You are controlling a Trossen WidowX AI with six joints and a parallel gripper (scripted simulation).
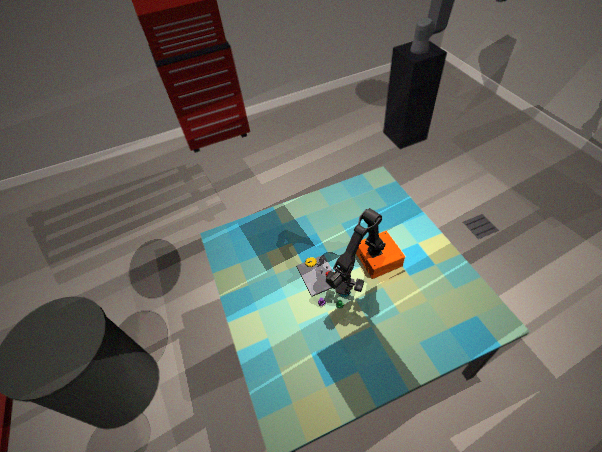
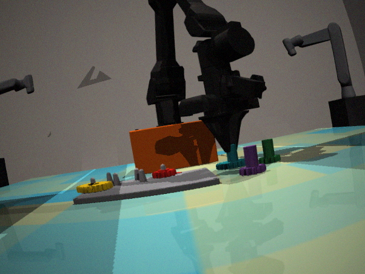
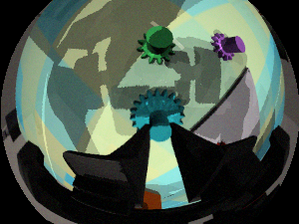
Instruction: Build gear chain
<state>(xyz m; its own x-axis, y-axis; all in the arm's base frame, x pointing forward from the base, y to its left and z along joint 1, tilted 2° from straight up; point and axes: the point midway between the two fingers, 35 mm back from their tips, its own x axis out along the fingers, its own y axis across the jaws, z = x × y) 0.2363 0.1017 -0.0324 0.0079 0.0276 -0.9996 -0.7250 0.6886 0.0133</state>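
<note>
The teal gear [image 2: 231, 164] [image 3: 158, 109] stands upright by its stem just beside the grey board [image 2: 170, 187] [image 3: 234, 115] [image 1: 313, 279], on or barely above the table [image 2: 151, 236] [image 1: 400, 320] — I can't tell which. The jaws [image 2: 233, 148] are drawn nearly together, clamped on that stem. Picking up the first loose gear looks to be the step in hand; next comes a straight lift, then a carry over the empty pegs between the red gear [image 2: 164, 173] and the yellow gear [image 2: 94, 187] [image 1: 310, 262]. The purple gear [image 2: 251, 159] [image 3: 226, 46] [image 1: 321, 302] and green gear [image 2: 268, 151] [image 3: 157, 43] [image 1: 340, 303] wait nearby, unplaced.
</note>
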